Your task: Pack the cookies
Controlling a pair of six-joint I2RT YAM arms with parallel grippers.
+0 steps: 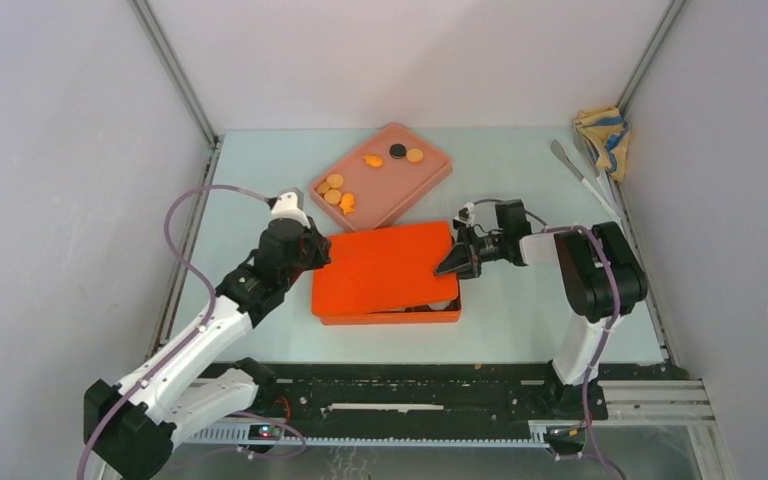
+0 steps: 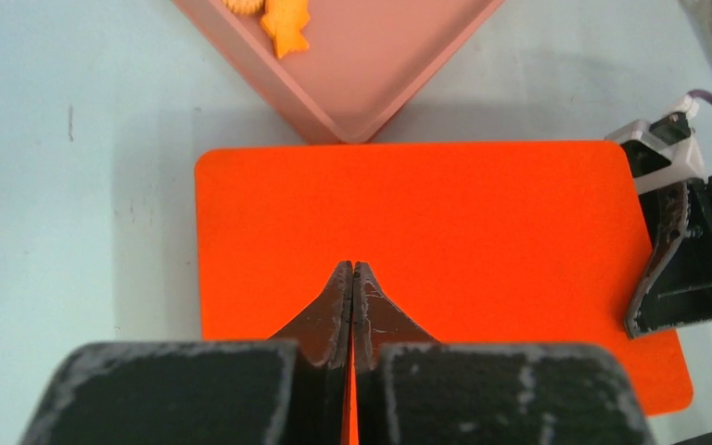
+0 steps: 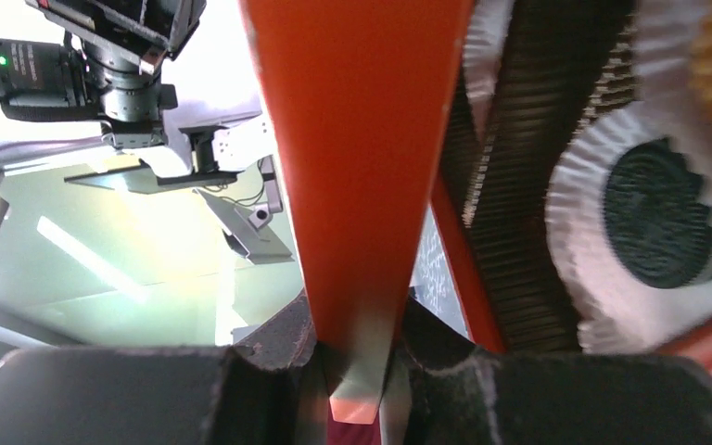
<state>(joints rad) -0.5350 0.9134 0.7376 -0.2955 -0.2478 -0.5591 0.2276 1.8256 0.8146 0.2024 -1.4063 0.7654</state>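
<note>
Several orange cookies [image 1: 333, 189] and one black cookie [image 1: 397, 151] lie in a pink tray [image 1: 430, 180] at the back. In front of it stands an orange box [image 1: 390, 317] with its orange lid [image 1: 385, 265] resting on top. My right gripper [image 1: 450, 265] is shut on the lid's right edge [image 3: 352, 139], which sits between its jaws [image 3: 352, 324]. Under the lid, the right wrist view shows a black cookie [image 3: 658, 213] in a white paper cup [image 3: 579, 241]. My left gripper [image 2: 353, 267] is shut and empty over the lid's left part [image 2: 426, 213].
A yellow and blue cloth [image 1: 602, 135] and a long metal tool [image 1: 582, 180] lie at the back right. The pink tray's near corner [image 2: 352, 120] almost touches the lid. Grey walls enclose the table on three sides.
</note>
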